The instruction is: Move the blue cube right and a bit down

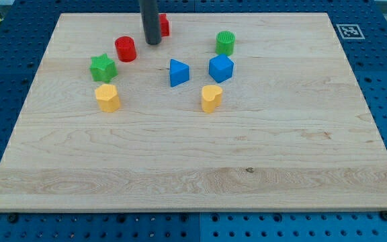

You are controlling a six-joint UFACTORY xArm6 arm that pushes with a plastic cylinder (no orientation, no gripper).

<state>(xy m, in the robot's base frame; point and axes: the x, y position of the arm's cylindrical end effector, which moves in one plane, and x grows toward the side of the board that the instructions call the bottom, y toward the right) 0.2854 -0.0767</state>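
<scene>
The camera view shows eight blocks on the wooden surface [193, 168]: two red, two green, two blue, two yellow. My tip [153, 42], a bare rod with no claw to open or close, sits near the view's top, touching a partly hidden red block [163, 25] at its right, with the red cylinder [125, 49] just to its left. The blue cube [221, 68] lies to the right of and below my tip, beside the blue triangular block [179, 72], under the green cylinder [225, 43] and above a yellow block [211, 98]; the green star [103, 67] and other yellow block [107, 97] sit lower left.

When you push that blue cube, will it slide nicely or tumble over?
The blue cube looks squat and flat-bottomed, so it will probably slide rather than tip. The board looks smooth, so little drag. An off-centre push from my tip might turn it.
</scene>
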